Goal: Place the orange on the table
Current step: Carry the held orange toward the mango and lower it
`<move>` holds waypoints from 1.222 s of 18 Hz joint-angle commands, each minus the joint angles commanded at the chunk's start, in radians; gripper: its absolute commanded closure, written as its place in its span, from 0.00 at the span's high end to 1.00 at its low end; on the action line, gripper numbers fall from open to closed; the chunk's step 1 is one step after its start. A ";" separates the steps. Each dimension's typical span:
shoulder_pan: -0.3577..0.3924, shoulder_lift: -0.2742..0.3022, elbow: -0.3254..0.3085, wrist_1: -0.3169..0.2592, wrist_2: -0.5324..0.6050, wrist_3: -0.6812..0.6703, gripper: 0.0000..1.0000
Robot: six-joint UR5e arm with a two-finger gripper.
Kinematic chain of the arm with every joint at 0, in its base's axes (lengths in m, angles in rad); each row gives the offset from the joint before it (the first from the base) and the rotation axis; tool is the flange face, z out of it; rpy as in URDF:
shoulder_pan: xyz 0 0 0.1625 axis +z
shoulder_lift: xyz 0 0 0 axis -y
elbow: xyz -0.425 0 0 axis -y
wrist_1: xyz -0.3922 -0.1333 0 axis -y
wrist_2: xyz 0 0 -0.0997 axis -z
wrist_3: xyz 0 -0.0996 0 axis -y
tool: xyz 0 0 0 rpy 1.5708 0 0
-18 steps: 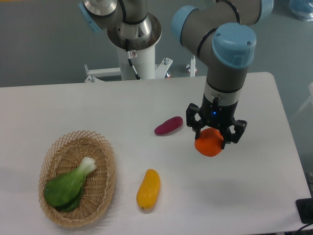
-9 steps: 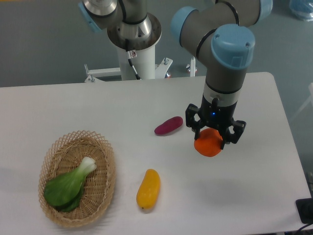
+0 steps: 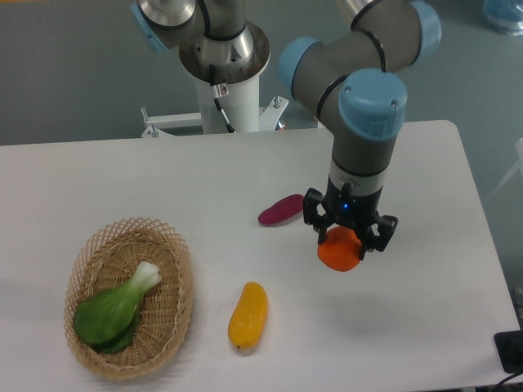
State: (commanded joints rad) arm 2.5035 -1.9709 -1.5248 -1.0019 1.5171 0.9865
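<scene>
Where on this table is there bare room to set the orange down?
Bare white table lies right of the gripper and the orange it holds, out to the right edge. The far strip behind the sweet potato is bare too. It is open between sweet potato, yellow fruit and basket.

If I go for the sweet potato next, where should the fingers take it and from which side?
Grip the sweet potato across its narrow middle, coming straight down from above. It lies flat on the table, its long axis tilted up to the right, so the fingers should close across that axis. The gripper, holding the orange, hangs just to its right.
</scene>
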 joint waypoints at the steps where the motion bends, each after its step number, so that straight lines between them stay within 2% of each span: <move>1: -0.002 -0.034 0.009 0.032 0.000 -0.055 0.49; 3: -0.032 -0.086 0.014 0.118 0.014 -0.142 0.49; 4: -0.047 -0.106 0.012 0.137 0.047 -0.167 0.49; 9: -0.071 -0.167 0.029 0.141 0.064 -0.226 0.49; 16: -0.084 -0.175 -0.012 0.143 0.061 -0.215 0.49; 22: -0.084 -0.175 -0.012 0.144 0.063 -0.213 0.65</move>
State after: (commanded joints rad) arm 2.4191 -2.1460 -1.5370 -0.8575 1.5800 0.7731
